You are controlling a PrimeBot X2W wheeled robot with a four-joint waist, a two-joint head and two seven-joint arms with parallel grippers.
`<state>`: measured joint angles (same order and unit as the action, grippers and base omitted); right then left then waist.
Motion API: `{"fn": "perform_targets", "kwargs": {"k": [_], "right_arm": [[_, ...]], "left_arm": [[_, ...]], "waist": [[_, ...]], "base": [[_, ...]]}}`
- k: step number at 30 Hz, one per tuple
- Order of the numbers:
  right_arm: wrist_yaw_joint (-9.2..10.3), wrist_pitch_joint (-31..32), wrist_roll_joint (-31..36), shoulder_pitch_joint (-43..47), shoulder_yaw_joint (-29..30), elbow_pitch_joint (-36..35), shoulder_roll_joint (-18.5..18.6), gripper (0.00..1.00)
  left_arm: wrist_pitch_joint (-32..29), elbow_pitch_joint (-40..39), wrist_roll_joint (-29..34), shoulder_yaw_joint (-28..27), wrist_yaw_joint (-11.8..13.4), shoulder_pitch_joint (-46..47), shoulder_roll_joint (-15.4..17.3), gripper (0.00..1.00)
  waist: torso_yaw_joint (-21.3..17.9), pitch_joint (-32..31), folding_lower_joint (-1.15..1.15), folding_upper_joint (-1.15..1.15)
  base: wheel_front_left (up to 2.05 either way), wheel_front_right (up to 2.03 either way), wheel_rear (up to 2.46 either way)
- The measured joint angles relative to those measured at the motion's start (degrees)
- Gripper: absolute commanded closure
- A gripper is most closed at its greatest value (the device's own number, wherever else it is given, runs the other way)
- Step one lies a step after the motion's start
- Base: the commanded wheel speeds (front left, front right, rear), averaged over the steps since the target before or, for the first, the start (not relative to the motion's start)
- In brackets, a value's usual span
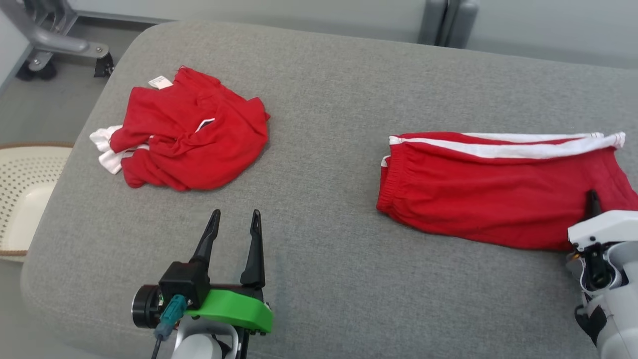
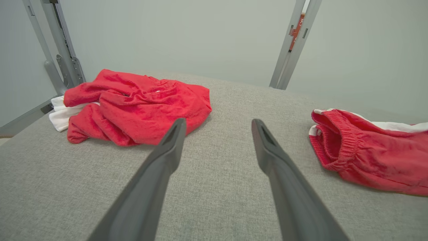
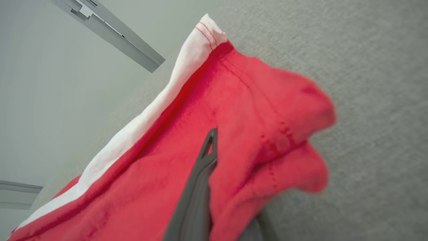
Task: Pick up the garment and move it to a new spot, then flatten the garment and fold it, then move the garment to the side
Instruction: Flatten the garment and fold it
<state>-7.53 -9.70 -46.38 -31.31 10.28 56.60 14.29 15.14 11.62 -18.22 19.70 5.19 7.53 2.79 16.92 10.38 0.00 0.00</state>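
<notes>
Closest in the head view is the left gripper point(image 1: 235, 215), at the near left of the grey cushion point(image 1: 324, 89), its two dark fingers spread wide with nothing between them. At the near right is the right gripper point(image 1: 592, 200), its fingers pressed together on the near right part of the folded red shorts point(image 1: 488, 194). The shorts lie flat on the right half of the cushion, waistband to the left and white-striped along the far edge. Well apart, on the far left of the cushion, sits a crumpled red garment point(image 1: 194, 134) with white cloth at its left side. A pale perforated basket point(image 1: 20, 199) stands off the cushion's left edge. In the left wrist view the left gripper point(image 2: 218, 124) sits low over the cushion point(image 2: 214, 187), fingers far apart, pointing between the crumpled red garment point(image 2: 140, 107) on the left and the waistband end of the folded red shorts point(image 2: 361, 160) on the right. In the right wrist view the right gripper point(image 3: 212, 137) clamps the folded red shorts point(image 3: 160, 174) — one finger lies on top of the red cloth, the other shows beneath it at the bottom edge. The cloth's right edge is blurred.
</notes>
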Motion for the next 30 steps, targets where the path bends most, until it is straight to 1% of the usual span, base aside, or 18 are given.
{"fn": "perform_targets", "kwargs": {"k": [7,12,16,19,23,30], "right_arm": [[0.01,-2.63,-0.48,6.46,1.14,1.08,0.43,1.00],[0.02,-3.66,-0.24,7.55,1.08,1.46,0.68,1.00],[0.02,-4.39,0.44,7.51,0.05,0.59,0.52,1.00],[0.02,-4.79,1.86,7.32,-1.77,-0.43,0.16,1.00],[0.04,-5.03,1.78,6.24,-3.19,-3.16,-0.88,1.00],[0.04,-5.15,1.25,6.90,-9.99,-11.05,-3.32,1.00]], "left_arm": [[-0.01,0.79,0.71,-2.10,-1.18,-1.73,0.00,0.00],[0.00,0.96,0.80,-2.14,-1.67,-2.51,-0.01,0.00],[0.00,1.22,0.80,-1.91,-1.75,-2.61,0.00,0.00],[0.00,1.34,0.83,-1.74,-1.90,-2.92,0.00,0.00],[0.00,1.24,0.99,-2.12,-1.91,-2.91,-0.01,0.00],[-0.01,1.34,1.16,-3.24,-1.92,-3.69,-0.01,0.00]], "waist": [[-4.79,-3.63,0.00,0.00],[-7.82,-6.19,0.00,0.00],[-9.41,-7.98,0.00,0.00],[-10.00,-8.79,0.00,0.00],[-9.49,-8.99,0.00,0.00],[-8.34,-9.68,0.00,0.00]], "base": [[0.00,0.00,0.00],[0.00,0.00,0.00],[0.00,0.00,0.00],[0.00,0.00,0.00],[0.00,0.00,0.00],[0.00,0.00,0.00]]}}
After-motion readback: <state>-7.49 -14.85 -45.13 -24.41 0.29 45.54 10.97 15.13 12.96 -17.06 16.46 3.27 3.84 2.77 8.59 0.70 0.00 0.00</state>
